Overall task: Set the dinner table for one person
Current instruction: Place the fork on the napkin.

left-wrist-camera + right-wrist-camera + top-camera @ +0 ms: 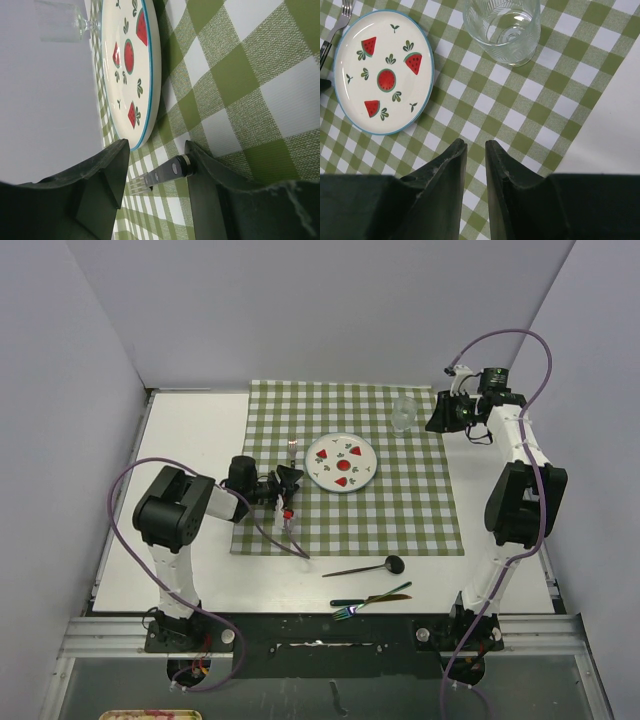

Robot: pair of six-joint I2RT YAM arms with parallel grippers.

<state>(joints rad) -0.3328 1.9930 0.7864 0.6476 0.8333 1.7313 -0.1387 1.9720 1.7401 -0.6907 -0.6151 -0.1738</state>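
Your left pincer is hanging low over the left edge of the checked cloth, just left of the plate. Its jaws are standing apart and gripping nothing. In the left wrist view, a black-handled fork is showing through the gap. It's lying flat on the cloth beyond the fingertips, right beside the plate's blue rim. Its handle end is prob. touching one finger, but the angle isn't letting you confirm that.

Your right pincer is hovering at the far right corner of the cloth, just right of the glass. In the right wrist view its jaws are sitting nearly together w/ only a slim gap, and they're holding nothing. The glass is standing upright on the cloth, far and right of the watermelon-print plate.

The dinner table is lying under everything, w/ its white top showing left, right & near of the cloth. On its bare near strip a black spoon is lying, and just nearer a pair of thin utensils w/ greenish handles.
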